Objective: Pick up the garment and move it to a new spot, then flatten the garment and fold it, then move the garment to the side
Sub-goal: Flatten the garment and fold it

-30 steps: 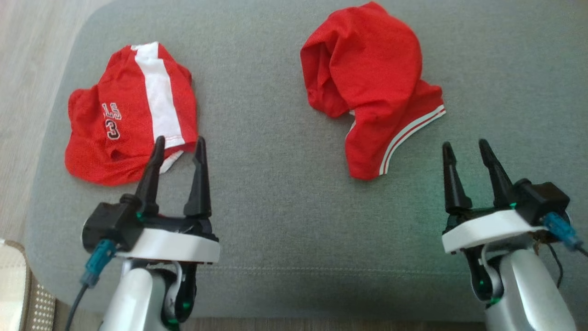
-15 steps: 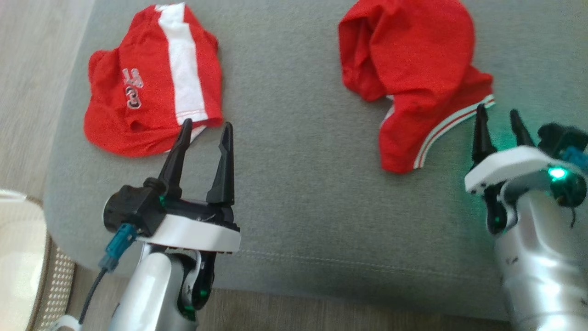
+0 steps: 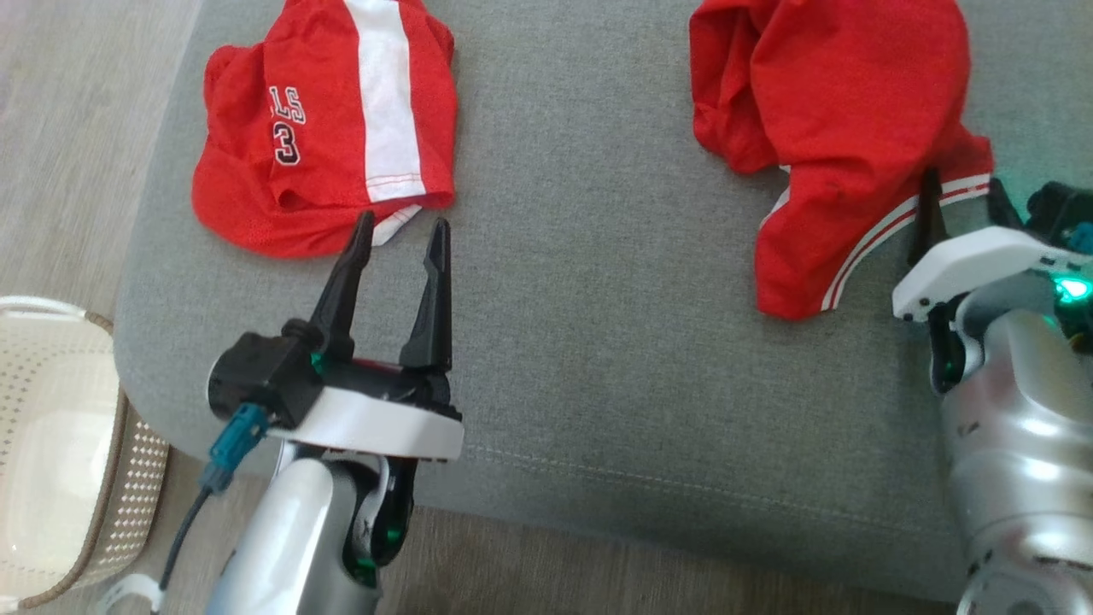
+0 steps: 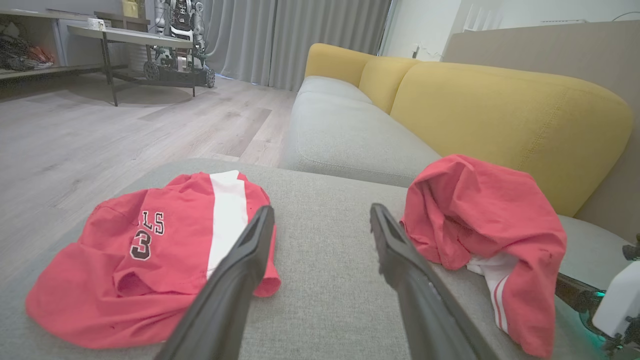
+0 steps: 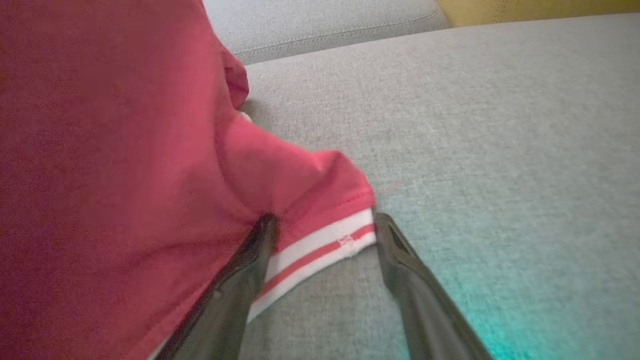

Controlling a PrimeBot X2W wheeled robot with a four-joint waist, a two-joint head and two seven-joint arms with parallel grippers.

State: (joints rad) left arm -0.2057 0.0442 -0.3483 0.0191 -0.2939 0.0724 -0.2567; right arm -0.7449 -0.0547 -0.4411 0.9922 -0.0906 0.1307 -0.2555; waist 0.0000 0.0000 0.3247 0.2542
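- Grey sofa cushion (image 3: 581,359) across the frame, yellow backrest (image 4: 500,110) behind in the left wrist view, pale basket (image 3: 51,444) at lower left on the floor.
- Right pincer (image 3: 965,192) at the right edge of the head view, spread wide and empty; straddles the striped hem (image 5: 320,250) in its own wrist view, one finger over the cloth, the other over bare cushion just beside the hem's corner.
- Red garment (image 3: 837,94) at upper right, crumpled into a hump, banded hem trailing toward lower right.
- Probably light, limp and thin; apt to sag and unfurl once lifted. Best pinched at that banded corner, thicker and flat against the cushion.
- Left pincer (image 3: 403,222) at lower centre-left, likewise wide and empty, tips just short of a second red jersey (image 3: 324,128) with white stripe and a "3", upper left.
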